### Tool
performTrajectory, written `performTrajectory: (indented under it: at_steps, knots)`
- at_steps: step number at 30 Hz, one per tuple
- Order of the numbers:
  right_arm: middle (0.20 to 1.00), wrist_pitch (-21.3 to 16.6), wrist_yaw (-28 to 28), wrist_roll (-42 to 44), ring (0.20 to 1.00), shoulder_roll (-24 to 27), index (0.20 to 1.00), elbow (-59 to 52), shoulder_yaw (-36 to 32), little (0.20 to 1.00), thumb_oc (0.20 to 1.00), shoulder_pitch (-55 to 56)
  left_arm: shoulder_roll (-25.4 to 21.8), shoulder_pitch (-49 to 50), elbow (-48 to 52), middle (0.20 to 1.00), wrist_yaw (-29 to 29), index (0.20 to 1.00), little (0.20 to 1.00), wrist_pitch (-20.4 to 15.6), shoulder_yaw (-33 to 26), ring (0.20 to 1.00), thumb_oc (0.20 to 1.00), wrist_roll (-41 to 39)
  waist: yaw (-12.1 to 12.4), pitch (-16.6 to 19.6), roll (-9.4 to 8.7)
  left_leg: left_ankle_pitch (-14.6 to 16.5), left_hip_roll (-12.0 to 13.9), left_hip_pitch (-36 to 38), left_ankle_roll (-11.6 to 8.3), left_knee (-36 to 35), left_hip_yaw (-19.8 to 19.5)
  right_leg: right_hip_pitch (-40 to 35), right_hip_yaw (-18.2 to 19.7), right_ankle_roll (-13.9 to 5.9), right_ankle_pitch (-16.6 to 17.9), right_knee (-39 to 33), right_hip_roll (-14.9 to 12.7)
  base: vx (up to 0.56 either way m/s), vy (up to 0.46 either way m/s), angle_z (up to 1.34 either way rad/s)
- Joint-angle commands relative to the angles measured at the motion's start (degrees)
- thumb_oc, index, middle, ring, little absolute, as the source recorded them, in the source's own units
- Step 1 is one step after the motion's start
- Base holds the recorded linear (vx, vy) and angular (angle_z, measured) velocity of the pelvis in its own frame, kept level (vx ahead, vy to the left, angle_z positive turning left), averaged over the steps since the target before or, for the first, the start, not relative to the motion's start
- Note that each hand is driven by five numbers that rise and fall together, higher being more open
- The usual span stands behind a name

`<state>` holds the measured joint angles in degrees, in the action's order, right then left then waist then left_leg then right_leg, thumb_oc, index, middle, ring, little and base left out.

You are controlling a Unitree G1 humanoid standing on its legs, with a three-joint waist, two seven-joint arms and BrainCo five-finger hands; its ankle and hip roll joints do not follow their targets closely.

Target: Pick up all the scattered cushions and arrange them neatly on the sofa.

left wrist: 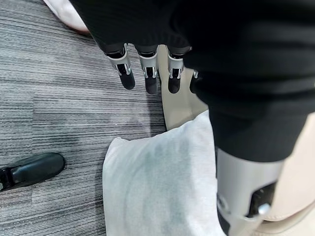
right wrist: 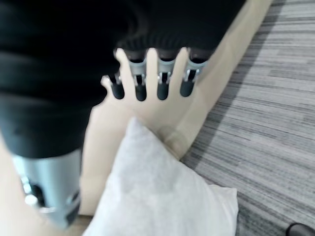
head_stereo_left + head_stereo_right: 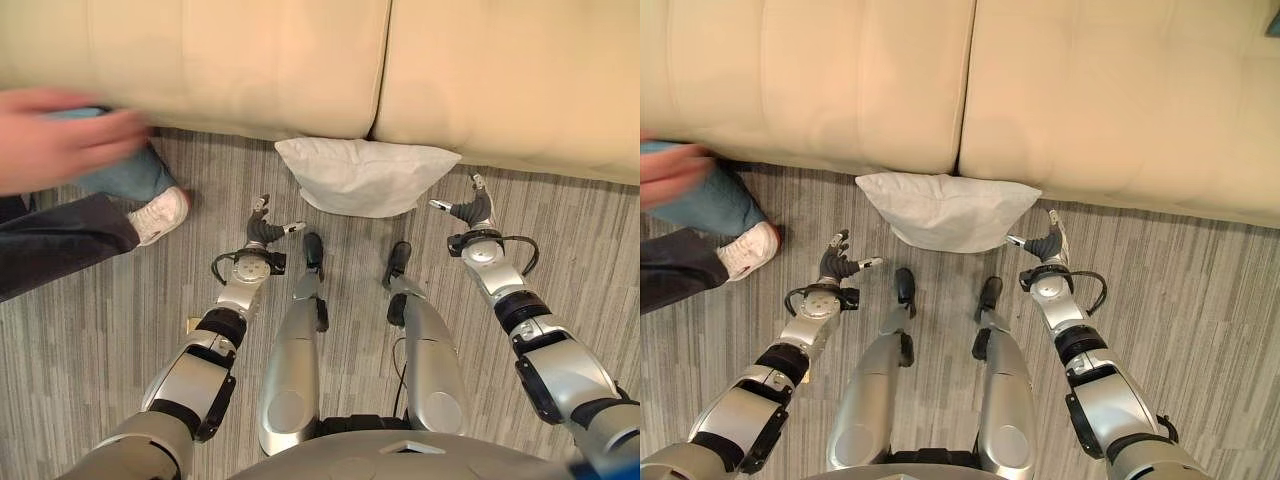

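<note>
- Fingers (image 1: 147,73) of the left hand (image 3: 262,230) are straight and slightly apart, holding nothing, above the carpet (image 3: 120,330).
- Fingers (image 2: 162,83) of the right hand (image 3: 474,210) are likewise straight, spread in a row and empty.
- Both hands hover low over the carpet, one on each side of the cushion (image 3: 365,175), near it but not touching.
- The cushion is white and lies on the carpet, its far edge against the base of the sofa (image 3: 260,60), just below the seam where two seat pads meet.
- The left hand is off the cushion's left corner; the right hand is just beside its right corner.
- The sofa is cream and runs across the far side of the scene.
- The carpet is grey with fine stripes.
- A person stands at the robot's left, near the sofa: a blurred hand (image 3: 60,135) with a blue cushion, a dark trouser leg and a white shoe (image 3: 160,215) on the carpet.
- The shoe is near the left hand but apart from it.
</note>
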<state>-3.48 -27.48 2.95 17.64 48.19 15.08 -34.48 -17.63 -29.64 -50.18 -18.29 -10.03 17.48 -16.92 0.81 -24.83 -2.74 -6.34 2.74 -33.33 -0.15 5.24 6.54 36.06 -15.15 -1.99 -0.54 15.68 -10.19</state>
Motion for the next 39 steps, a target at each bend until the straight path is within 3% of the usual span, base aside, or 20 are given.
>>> performTrajectory:
  at_steps: [1, 11, 24, 27, 31, 32, 36, 39]
  knots:
    - [1.000, -2.7, -4.2, 0.6, 1.000, -0.3, 1.000, -1.5, 1.1, 1.000, 1.000, 3.2, 0.7, 2.2, 2.2, 1.000, -2.4, 1.000, 1.000, -3.0, 0.8, 1.000, 1.000, -1.5, -0.1, 6.2, -1.36, 7.7, -2.7, -5.8, -2.94, 5.1, -5.4, 2.2, 3.3, -5.40, 6.1, -10.6, 0.2, -0.09, -0.002, 0.03]
    - [1.000, -5.0, -9.1, 3.6, 1.000, -0.2, 1.000, -0.3, 1.4, 1.000, 1.000, -8.0, 1.5, -9.1, 0.3, 1.000, -5.5, 1.000, 1.000, -3.9, 3.5, 1.000, 1.000, -3.0, -1.0, 5.0, -0.19, 5.0, -2.7, -20.1, -3.47, 5.3, -5.9, 17.4, 4.3, -6.15, 7.5, -8.5, -0.8, -0.06, 0.008, 0.06]
    - [1.000, -5.6, -7.2, 2.5, 1.000, -0.6, 1.000, 0.2, 1.0, 1.000, 1.000, -4.7, 2.6, -6.6, 2.9, 1.000, -4.9, 1.000, 1.000, -3.8, 3.2, 1.000, 1.000, -1.4, -1.3, 8.7, -0.47, 4.7, -3.0, -19.5, -3.30, 3.4, -6.1, 17.4, 4.3, -6.84, 8.2, -9.9, -0.7, 0.00, 0.000, 0.00]
    - [1.000, -5.5, -5.4, 2.2, 1.000, -0.5, 1.000, -0.5, 0.6, 1.000, 1.000, -1.4, 2.5, -3.6, 4.9, 1.000, -4.0, 1.000, 1.000, -3.8, 2.2, 1.000, 1.000, -1.2, -1.2, 9.5, -0.76, 4.9, -3.0, -16.6, -3.34, 3.0, -5.9, 14.5, 3.6, -6.84, 7.8, -10.1, -0.8, 0.02, -0.005, 0.00]
    - [1.000, -4.2, -1.8, 1.1, 1.000, -0.1, 1.000, -1.6, 0.5, 1.000, 1.000, 6.7, 2.2, 4.4, 7.2, 1.000, -1.2, 1.000, 1.000, -2.6, 1.6, 1.000, 1.000, 0.4, -0.6, 10.0, -1.32, 6.4, -3.3, -6.4, -3.07, 1.5, -6.1, 4.9, 2.3, -6.66, 6.7, -10.3, -0.9, 0.04, -0.007, 0.01]
    - [1.000, -4.0, -1.2, 0.9, 1.000, 0.1, 1.000, -1.5, 0.6, 1.000, 1.000, 8.1, 1.9, 5.7, 7.6, 1.000, -0.7, 1.000, 1.000, -2.4, 1.6, 1.000, 1.000, 0.8, -0.8, 9.5, -1.60, 5.0, -3.7, -5.0, -2.70, 1.3, -5.7, 3.4, 1.7, -6.12, 7.8, -10.5, -1.5, 0.00, 0.000, 0.00]
    - [1.000, -1.4, 2.5, -1.0, 1.000, 1.2, 1.000, 2.9, 0.5, 1.000, 1.000, 14.9, 0.6, 12.6, 4.7, 1.000, 2.3, 1.000, 1.000, -0.1, 0.7, 1.000, 1.000, 3.4, 0.2, 8.6, -1.85, 6.4, -3.4, 6.6, -2.77, -0.4, -5.6, -8.5, 0.5, -5.79, 5.8, -11.1, -1.3, 0.09, -0.005, 0.13]
    - [1.000, 0.1, 5.5, -2.6, 1.000, 1.5, 1.000, 8.5, 0.1, 1.000, 1.000, 19.1, 0.0, 17.4, -0.2, 1.000, 4.4, 1.000, 1.000, 1.3, -0.9, 1.000, 1.000, 5.3, 0.7, 9.9, -1.76, 6.9, -2.9, 14.1, -2.75, -2.5, -5.6, -16.8, 0.0, -5.70, 4.1, -12.4, -0.4, 0.14, -0.021, 0.03]
